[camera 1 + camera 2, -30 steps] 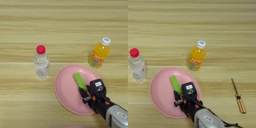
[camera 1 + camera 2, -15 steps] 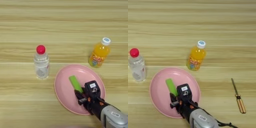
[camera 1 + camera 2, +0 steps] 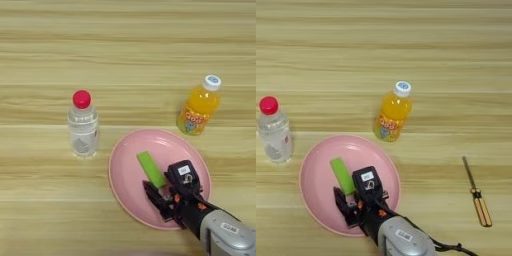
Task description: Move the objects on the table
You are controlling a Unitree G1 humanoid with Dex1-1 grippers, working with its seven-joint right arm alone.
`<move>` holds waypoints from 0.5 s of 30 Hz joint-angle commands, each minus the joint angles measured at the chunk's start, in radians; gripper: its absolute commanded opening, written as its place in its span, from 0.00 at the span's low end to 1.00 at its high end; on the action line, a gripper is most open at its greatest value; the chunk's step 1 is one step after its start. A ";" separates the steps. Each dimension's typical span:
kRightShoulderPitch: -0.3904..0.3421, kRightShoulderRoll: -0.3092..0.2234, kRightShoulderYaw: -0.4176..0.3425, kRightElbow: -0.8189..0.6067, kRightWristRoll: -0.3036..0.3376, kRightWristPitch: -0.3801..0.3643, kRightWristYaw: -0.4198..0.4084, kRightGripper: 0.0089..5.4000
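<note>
A large round pink plate (image 3: 125,175) lies on the tan wooden table (image 3: 125,50) at the near middle. A small flat bright-green block (image 3: 150,167) rests on it, pointing away and to the left. My right gripper (image 3: 166,189) reaches in from the bottom right over the plate. Its two black fingers stand on either side of the block's near end and look open. That end of the block shows between the fingers. In the right eye view the same block (image 3: 342,174) and gripper (image 3: 354,197) show over the plate (image 3: 316,175).
A clear water bottle (image 3: 82,125) with a red cap stands left of the plate. An orange juice bottle (image 3: 197,107) with a white cap stands just behind the plate's right side. A screwdriver (image 3: 476,192) lies on the table to the right.
My gripper has slid left and a little nearer across the plate, and the green block has shifted left with it. The bottles and the screwdriver have stayed put.
</note>
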 commanded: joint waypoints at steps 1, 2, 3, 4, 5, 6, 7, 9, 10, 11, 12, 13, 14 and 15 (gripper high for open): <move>-0.021 0.001 0.006 -0.020 -0.014 -0.056 -0.014 0.67; -0.021 0.001 0.008 -0.019 -0.015 -0.056 -0.015 0.68; -0.021 0.000 0.008 -0.019 -0.015 -0.056 -0.016 0.70; -0.021 0.000 0.009 -0.020 -0.014 -0.056 -0.017 0.74; -0.021 -0.001 0.008 -0.021 -0.014 -0.057 -0.018 0.75; -0.022 -0.001 0.007 -0.020 -0.014 -0.057 -0.019 0.77; -0.022 -0.001 0.007 -0.020 -0.014 -0.058 -0.020 0.79; -0.023 -0.001 0.007 -0.018 -0.014 -0.058 -0.021 0.83; -0.023 -0.001 0.007 -0.017 -0.014 -0.059 -0.022 0.85; -0.024 0.000 0.008 -0.014 -0.015 -0.060 -0.022 0.88; -0.024 0.000 0.008 -0.010 -0.015 -0.062 -0.021 0.89; -0.024 0.000 0.008 -0.008 -0.016 -0.063 -0.021 0.92; -0.024 0.000 0.007 -0.006 -0.016 -0.065 -0.021 0.94; -0.025 0.000 0.005 -0.003 -0.016 -0.066 -0.020 0.97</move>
